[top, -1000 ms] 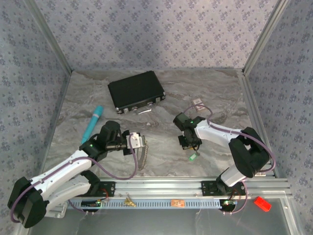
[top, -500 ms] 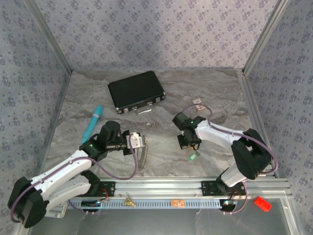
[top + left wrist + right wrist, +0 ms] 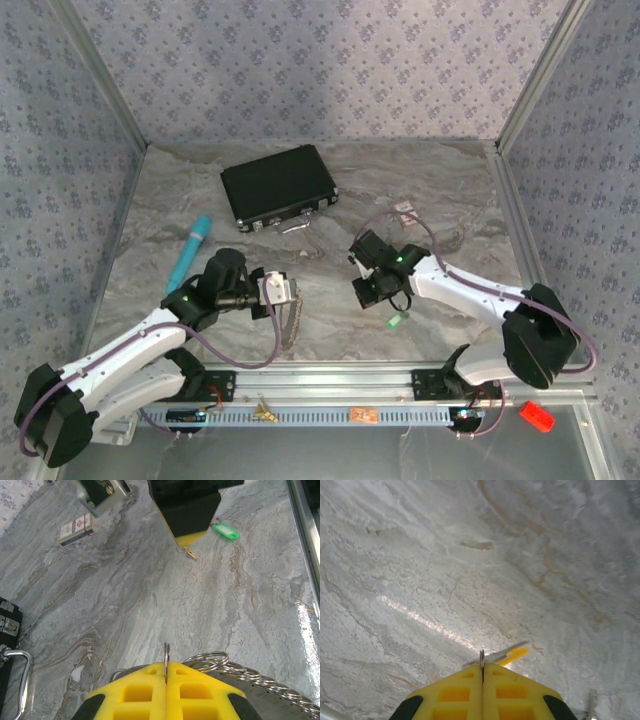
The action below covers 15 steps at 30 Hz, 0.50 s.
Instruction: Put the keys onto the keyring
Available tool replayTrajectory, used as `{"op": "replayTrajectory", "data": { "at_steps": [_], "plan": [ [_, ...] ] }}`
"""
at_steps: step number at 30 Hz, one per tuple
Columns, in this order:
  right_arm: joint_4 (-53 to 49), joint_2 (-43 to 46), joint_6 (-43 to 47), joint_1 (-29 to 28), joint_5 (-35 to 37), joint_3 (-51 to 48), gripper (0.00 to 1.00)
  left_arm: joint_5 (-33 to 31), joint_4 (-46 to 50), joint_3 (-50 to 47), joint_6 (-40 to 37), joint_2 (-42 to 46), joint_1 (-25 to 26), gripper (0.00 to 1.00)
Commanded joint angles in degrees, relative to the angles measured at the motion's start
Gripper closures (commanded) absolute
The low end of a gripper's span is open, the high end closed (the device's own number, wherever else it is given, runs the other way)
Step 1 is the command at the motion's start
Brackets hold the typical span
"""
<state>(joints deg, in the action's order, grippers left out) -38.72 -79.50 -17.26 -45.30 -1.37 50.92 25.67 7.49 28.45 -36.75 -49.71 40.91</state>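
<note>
The left fingers [image 3: 166, 669] are pinched tight on the keyring [image 3: 210, 659]. One steel ring stands edge-on out of the yellow pads [image 3: 200, 682], and the chain links trail off beside them. The right fingers [image 3: 482, 672] are closed as well, nipping the yellow-headed key [image 3: 512, 655] by its thin wire loop, with head and blade poking out just past the tips, over the table [image 3: 450, 180]. A green-headed key [image 3: 225, 531] lies flat just beyond the right fingers, untouched.

To my eye both holds are slight, metal caught on edge between soft pads. If the two pairs of fingers meet a little off line, the key could swivel in its grip or pop free and skid away. The floppy chain may also swing and drag the ring askew.

The table is grey veined stone-look, glossy enough to throw glare. Farther from the left fingers sit a small card [image 3: 76, 528], a black case [image 3: 278, 187] and a teal stick [image 3: 188, 252]. Blue-patterned walls [image 3: 320, 70] in aluminium framing close it in
</note>
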Motion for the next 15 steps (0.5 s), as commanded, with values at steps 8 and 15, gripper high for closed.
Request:
{"op": "replayTrajectory", "data": {
  "at_steps": [8,15],
  "plan": [
    [1.3,-10.5,2.3,-0.4,-4.1,6.0,1.0,0.7,-2.2,1.3,1.2,-0.9,0.3,1.0],
    [2.1,-16.1,2.7,0.3,-4.8,8.8,1.0,0.7,-1.9,1.0,0.8,-0.9,0.3,1.0]
  ]
}}
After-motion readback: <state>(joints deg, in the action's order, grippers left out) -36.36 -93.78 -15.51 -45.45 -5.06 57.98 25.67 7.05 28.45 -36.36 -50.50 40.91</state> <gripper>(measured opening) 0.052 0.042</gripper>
